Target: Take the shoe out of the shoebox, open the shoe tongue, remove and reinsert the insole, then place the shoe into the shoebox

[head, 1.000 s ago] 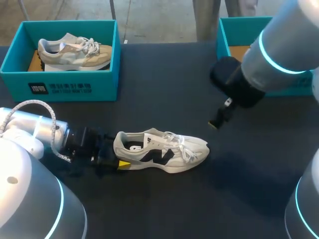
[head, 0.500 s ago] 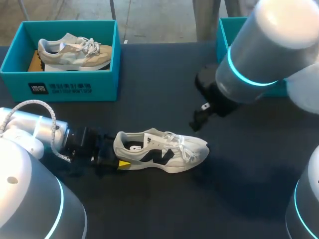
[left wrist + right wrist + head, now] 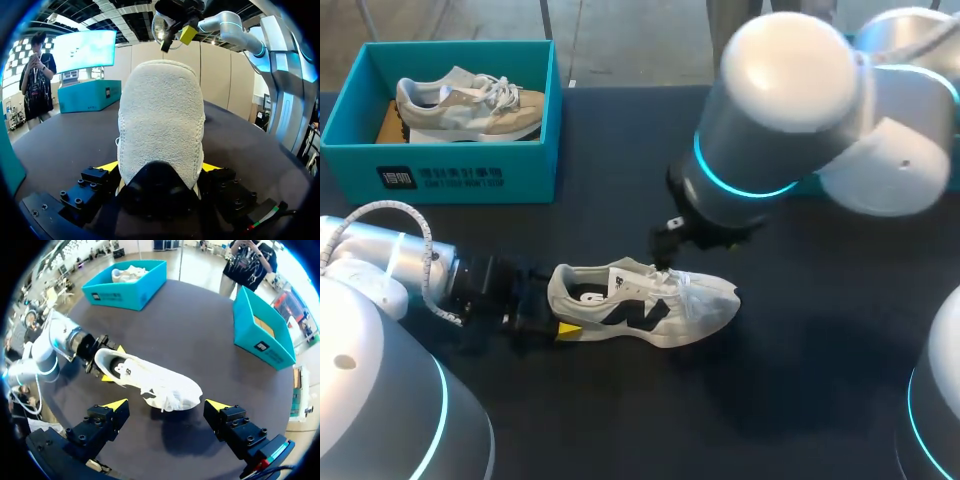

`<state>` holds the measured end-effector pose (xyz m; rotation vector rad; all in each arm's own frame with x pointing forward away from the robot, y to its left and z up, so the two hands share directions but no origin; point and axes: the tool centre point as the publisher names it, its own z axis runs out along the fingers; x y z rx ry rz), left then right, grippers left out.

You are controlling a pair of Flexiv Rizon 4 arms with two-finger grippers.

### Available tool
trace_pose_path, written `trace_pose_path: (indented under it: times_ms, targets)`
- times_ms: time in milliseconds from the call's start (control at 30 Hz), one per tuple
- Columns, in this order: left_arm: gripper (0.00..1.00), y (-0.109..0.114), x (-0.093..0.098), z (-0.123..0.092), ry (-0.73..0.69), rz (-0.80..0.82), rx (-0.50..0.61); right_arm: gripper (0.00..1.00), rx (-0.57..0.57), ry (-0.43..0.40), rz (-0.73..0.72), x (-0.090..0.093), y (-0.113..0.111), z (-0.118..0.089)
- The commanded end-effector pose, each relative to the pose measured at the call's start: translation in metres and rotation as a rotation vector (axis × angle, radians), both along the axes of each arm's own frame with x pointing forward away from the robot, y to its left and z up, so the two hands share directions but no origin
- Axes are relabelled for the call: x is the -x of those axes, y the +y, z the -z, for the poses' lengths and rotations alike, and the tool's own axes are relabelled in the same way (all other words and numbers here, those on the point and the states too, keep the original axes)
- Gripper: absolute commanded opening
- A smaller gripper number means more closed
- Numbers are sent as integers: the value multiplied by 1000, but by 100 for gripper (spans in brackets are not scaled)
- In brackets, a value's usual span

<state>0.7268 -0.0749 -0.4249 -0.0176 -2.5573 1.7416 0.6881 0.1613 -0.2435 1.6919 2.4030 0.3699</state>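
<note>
A white shoe (image 3: pixel 645 303) with a black side mark lies on its sole in the middle of the dark table, toe to the right. My left gripper (image 3: pixel 558 322) is shut on its heel (image 3: pixel 161 125), a yellow tip against each side. My right gripper (image 3: pixel 167 404) hangs open over the shoe's laces (image 3: pixel 170 397), touching nothing; in the head view its arm hides most of it (image 3: pixel 667 240). From the left wrist it shows high above the shoe (image 3: pixel 177 32). An empty teal shoebox (image 3: pixel 262 330) stands at the table's right rear.
A second teal shoebox (image 3: pixel 440 170) at the left rear holds a beige shoe (image 3: pixel 470 100). My right arm's bulky elbow (image 3: pixel 790 120) covers the right rear of the table in the head view.
My right arm has swung left from beside the right shoebox to above the shoe's laces. The left gripper and the shoe have stayed put.
</note>
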Motion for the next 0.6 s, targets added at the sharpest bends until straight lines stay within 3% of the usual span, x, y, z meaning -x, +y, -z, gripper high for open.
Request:
trace_pose_path:
  times_ms: [33,567,600]
  targets:
    - [0,2,-1,1,0,-2,0,100,95,37,15,-3,35,10]
    - [0,2,-1,1,0,-2,0,100,95,37,15,-3,35,10]
    - [0,2,-1,1,0,-2,0,100,65,38,80,-4,35,13]
